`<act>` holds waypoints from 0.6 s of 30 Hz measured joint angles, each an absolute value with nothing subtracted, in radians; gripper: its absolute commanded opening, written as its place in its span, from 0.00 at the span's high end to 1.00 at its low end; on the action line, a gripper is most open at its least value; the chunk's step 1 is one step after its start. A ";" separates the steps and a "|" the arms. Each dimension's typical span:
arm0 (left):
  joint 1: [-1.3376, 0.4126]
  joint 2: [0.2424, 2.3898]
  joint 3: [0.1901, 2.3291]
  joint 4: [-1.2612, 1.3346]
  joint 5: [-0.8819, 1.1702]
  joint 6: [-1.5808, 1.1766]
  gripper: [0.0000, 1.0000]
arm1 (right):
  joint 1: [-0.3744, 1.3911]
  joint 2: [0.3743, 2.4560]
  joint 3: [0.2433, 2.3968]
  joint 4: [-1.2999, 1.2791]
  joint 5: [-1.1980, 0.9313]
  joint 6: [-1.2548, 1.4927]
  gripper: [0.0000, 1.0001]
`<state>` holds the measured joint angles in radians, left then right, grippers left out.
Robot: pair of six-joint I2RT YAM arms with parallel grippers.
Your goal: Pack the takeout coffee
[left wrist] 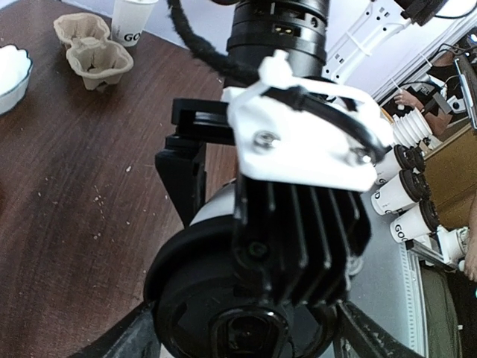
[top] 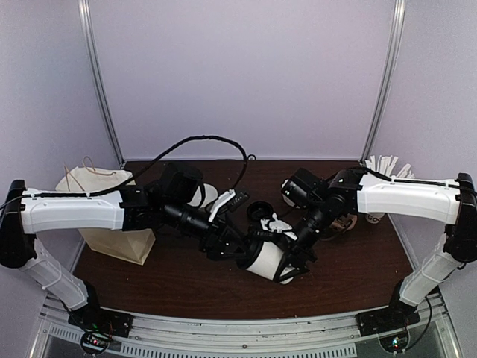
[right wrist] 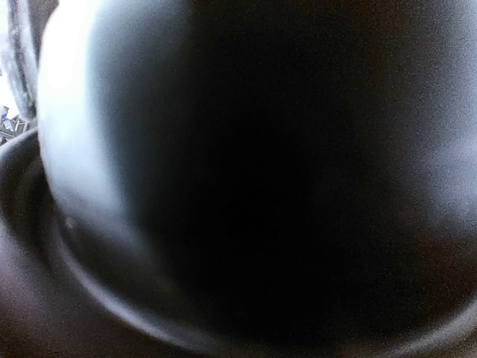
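Top external: cup [top: 264, 257] tilted, lid [left wrist: 179, 298] at its mouth, well right of paper bag [top: 112, 231], between left gripper [top: 237, 252] and right gripper [top: 291, 262]; cannot tell either's grip. Risk: opposing pulls may crush cup or pop lid.

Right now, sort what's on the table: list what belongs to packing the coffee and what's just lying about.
Job in hand:
white paper cup
black lid
brown paper bag, likely for packing
cardboard cup carrier

Lying about:
white bowl
cup of white sticks
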<state>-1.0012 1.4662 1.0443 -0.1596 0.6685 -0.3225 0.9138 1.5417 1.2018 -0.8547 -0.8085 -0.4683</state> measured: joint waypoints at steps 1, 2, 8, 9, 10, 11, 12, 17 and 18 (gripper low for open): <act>-1.001 1.473 1.049 -0.164 0.674 -0.323 0.23 | 0.914 1.542 1.202 -0.860 -0.808 -0.467 0.28; -1.001 1.481 1.057 -0.172 0.680 -0.323 0.25 | 0.914 1.542 1.202 -0.865 -0.807 -0.466 0.28; -0.999 1.505 1.084 -0.200 0.699 -0.322 0.31 | 0.914 1.542 1.202 -0.883 -0.804 -0.464 0.04; -0.999 1.505 1.089 -0.207 0.699 -0.319 0.31 | 0.914 1.542 1.202 -0.879 -0.802 -0.467 0.01; -1.000 1.505 1.095 -0.218 0.699 -0.316 0.31 | 0.913 1.542 1.202 -0.871 -0.801 -0.460 0.01; -1.001 1.505 1.102 -0.232 0.699 -0.311 0.31 | 0.910 1.542 1.202 -0.865 -0.800 -0.463 0.01; -1.001 1.505 1.113 -0.257 0.695 -0.302 0.31 | 0.907 1.541 1.202 -0.864 -0.801 -0.467 0.00; -1.002 1.505 1.225 -0.457 0.615 -0.210 0.31 | 0.810 1.494 1.209 -0.936 -0.811 -0.516 0.01; -1.002 1.505 1.256 -0.507 0.585 -0.185 0.31 | 0.784 1.475 1.211 -0.956 -0.810 -0.529 0.01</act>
